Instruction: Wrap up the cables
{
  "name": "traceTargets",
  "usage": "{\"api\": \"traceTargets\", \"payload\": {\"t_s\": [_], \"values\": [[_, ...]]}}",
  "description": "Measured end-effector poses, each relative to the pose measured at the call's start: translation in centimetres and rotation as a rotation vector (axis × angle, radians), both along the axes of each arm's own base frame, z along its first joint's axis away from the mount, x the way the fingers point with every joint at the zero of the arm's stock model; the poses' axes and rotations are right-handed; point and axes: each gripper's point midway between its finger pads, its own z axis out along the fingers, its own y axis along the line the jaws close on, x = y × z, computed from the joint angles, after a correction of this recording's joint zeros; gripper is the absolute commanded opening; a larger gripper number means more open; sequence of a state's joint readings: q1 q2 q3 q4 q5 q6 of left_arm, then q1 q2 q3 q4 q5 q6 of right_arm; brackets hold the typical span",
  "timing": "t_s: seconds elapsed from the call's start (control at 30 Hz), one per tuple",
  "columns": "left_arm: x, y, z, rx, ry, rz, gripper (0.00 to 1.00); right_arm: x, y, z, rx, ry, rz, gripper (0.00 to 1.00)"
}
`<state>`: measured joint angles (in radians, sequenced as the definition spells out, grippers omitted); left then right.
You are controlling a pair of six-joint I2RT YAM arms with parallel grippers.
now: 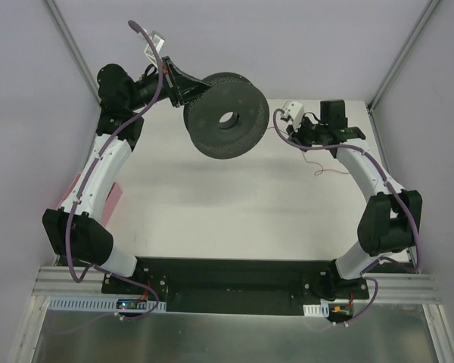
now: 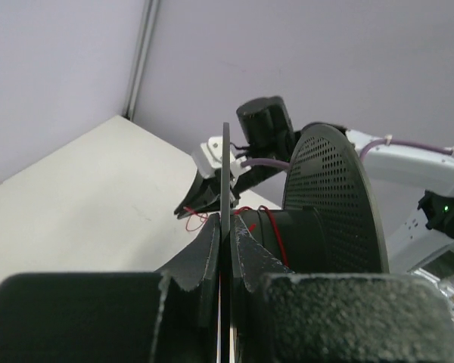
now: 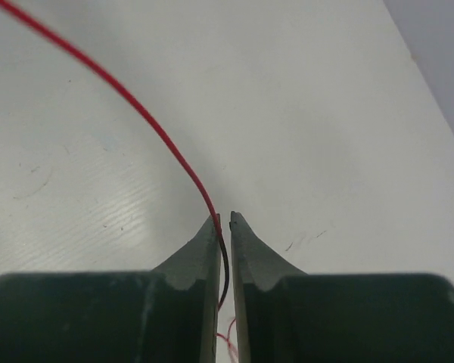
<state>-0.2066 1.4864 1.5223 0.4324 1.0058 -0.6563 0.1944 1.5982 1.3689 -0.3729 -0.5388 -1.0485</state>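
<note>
A black perforated spool (image 1: 225, 115) hangs above the back of the table. My left gripper (image 1: 191, 91) is shut on one thin flange (image 2: 226, 162) of it, the pads (image 2: 209, 246) pressed on both sides. Red cable (image 2: 275, 233) is wound in a few turns on the spool's hub. From there the cable runs right to my right gripper (image 1: 295, 130), and a loose length (image 1: 318, 162) trails on the table. In the right wrist view the cable (image 3: 136, 106) passes between the jaws of the right gripper (image 3: 224, 218). They stand slightly apart, and the wire lies along the left finger.
A pink flat object (image 1: 115, 198) lies at the table's left edge beside the left arm. Grey walls close in the back and both sides. A small white block (image 1: 291, 111) on the right gripper is its wrist camera.
</note>
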Motion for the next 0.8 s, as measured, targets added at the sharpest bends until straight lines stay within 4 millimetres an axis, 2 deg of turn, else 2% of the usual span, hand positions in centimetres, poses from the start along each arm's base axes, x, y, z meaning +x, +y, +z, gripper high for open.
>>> {"api": "traceTargets", "payload": {"t_s": [0.07, 0.17, 0.27, 0.37, 0.47, 0.63, 0.8], "values": [[0.5, 0.4, 0.8, -0.018, 0.013, 0.039, 0.00, 0.2, -0.4, -1.6, 0.020, 0.048, -0.025, 0.00], [1.7, 0.8, 1.5, -0.050, 0.072, 0.118, 0.00, 0.4, -0.1, -3.3, 0.079, 0.110, -0.049, 0.01], [3.6, 1.6, 1.1, -0.081, 0.182, 0.232, 0.00, -0.2, 1.2, -3.7, 0.135, 0.146, -0.041, 0.00], [5.9, 3.2, 0.5, -0.117, 0.328, 0.404, 0.00, -1.4, 2.7, -4.3, 0.168, 0.169, -0.009, 0.00], [7.7, 4.9, -0.1, -0.134, 0.447, 0.558, 0.00, -3.9, 4.1, -5.0, 0.178, 0.196, 0.047, 0.00], [10.6, 8.0, -2.5, -0.128, 0.586, 0.810, 0.00, -7.5, 7.1, -3.5, 0.145, 0.152, 0.183, 0.00], [11.9, 10.5, -5.4, -0.044, 0.624, 1.011, 0.00, -12.2, 11.1, -1.1, 0.063, 0.042, 0.392, 0.00]]}}
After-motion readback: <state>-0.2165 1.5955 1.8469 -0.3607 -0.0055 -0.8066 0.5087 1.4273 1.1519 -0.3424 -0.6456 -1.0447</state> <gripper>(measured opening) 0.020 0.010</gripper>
